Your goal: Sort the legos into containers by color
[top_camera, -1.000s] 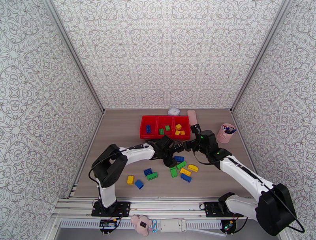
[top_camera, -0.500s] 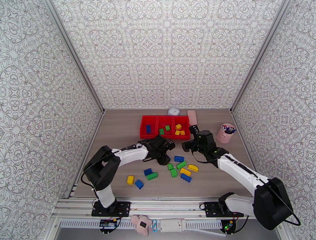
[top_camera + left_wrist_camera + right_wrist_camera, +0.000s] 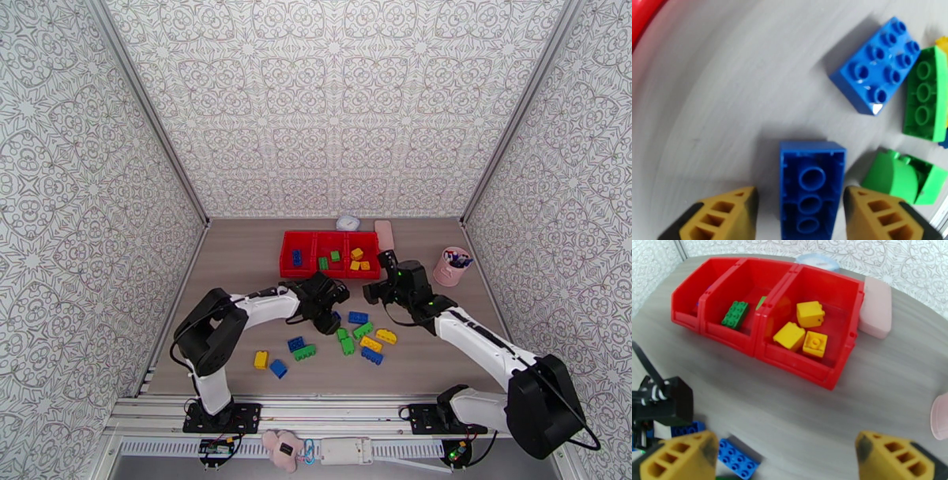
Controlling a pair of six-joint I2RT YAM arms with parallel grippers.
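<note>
The containers are three joined red bins [image 3: 286, 254]. Their left bin holds a blue lego [image 3: 297, 257], the middle bin [image 3: 750, 275] green ones [image 3: 734, 313], and the right bin yellow ones [image 3: 810, 314]. Several blue, green and yellow legos lie loose on the table in front [image 3: 365, 338]. My left gripper [image 3: 328, 304] is low over the table just before the bins. An upside-down blue lego [image 3: 811, 189] lies between its open fingers [image 3: 723, 213], with a gap on the left side. My right gripper [image 3: 786, 457] hovers open and empty to the right of it [image 3: 379, 288].
A pink pen cup [image 3: 452, 267] stands at the right. A pink case [image 3: 385, 234] and a small white round object [image 3: 347, 223] lie behind the bins. Blue [image 3: 877, 65] and green legos [image 3: 924, 98] sit close beyond the left gripper.
My left gripper pulled back from the loose pile toward the bins, then settled slightly lower. The right gripper eased a little to the left and stays open.
</note>
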